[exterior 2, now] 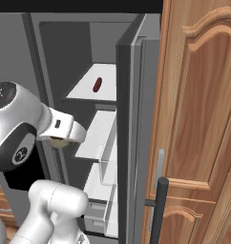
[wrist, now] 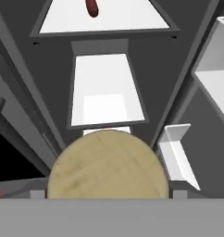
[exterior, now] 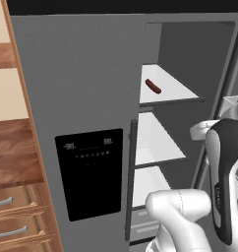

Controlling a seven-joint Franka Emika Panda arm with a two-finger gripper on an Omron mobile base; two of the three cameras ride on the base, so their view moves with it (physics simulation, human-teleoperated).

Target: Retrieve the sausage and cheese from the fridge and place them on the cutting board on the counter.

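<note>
Looking into the open fridge (exterior: 81,88), the sausage (exterior: 153,86) lies on the top shelf, well beyond the jaws. The cheese (wrist: 108,164) sits right at the gripper (exterior 2: 60,140), jaws spread wide around it, looks like it's gripped across the rim. I'd guess it's light, firm and a bit slick, so squeeze across the middle.
</note>
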